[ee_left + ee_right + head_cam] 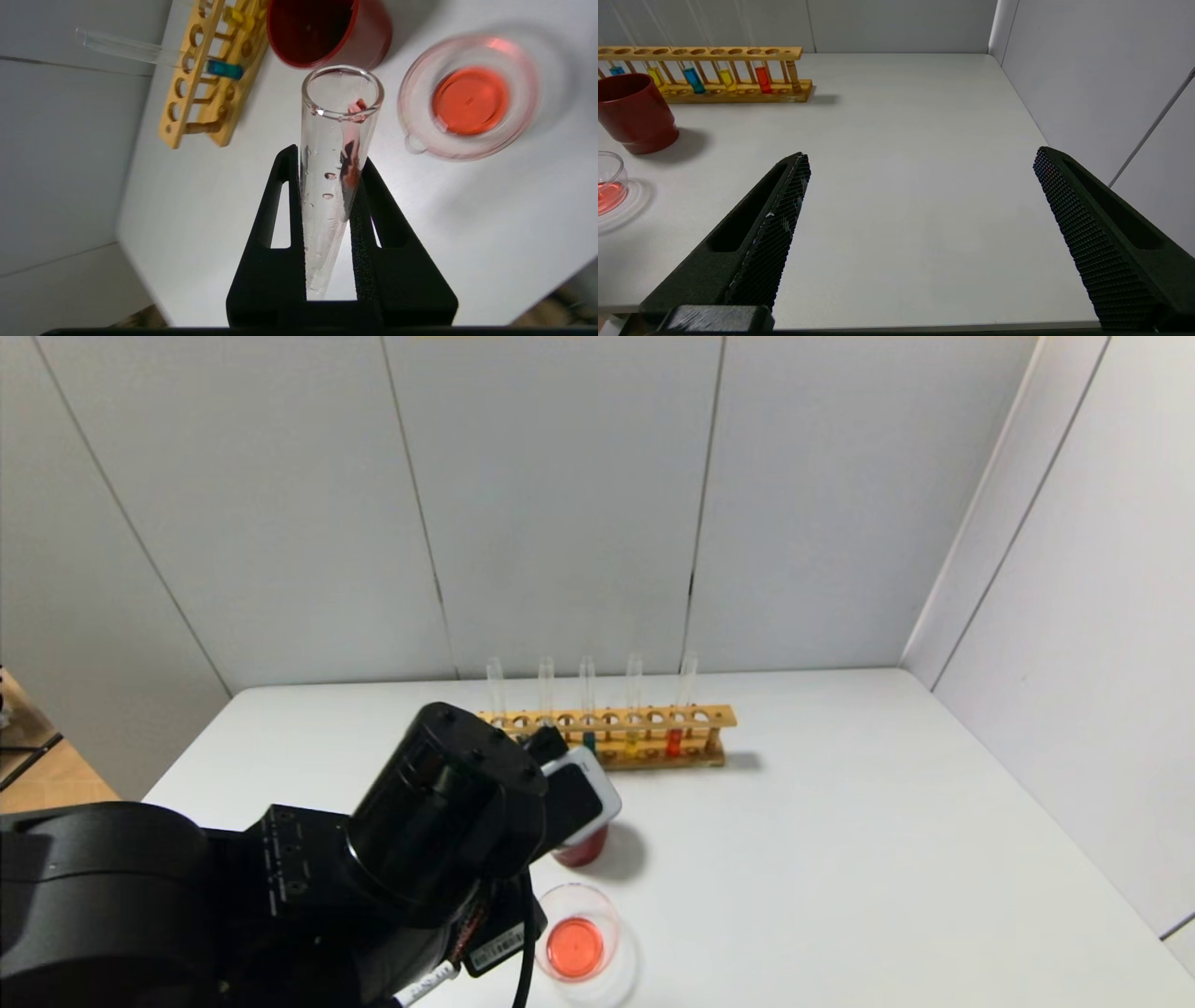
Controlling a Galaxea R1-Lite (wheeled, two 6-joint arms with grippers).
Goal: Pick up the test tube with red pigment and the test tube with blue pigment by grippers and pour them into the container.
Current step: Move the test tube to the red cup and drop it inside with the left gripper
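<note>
Inside container (468, 99): red pigment (perhaps shallow).

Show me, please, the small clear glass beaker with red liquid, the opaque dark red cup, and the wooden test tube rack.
small clear glass beaker (420, 93): left wrist view, on its clear side wall.
opaque dark red cup (637, 123): right wrist view, on its outer wall.
wooden test tube rack (714, 717): head view, on its top bar.

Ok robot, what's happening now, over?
Left gripper shut on emptied red tube. Beaker holds red liquid. Right gripper open, idle. Red cup near beaker.
</note>
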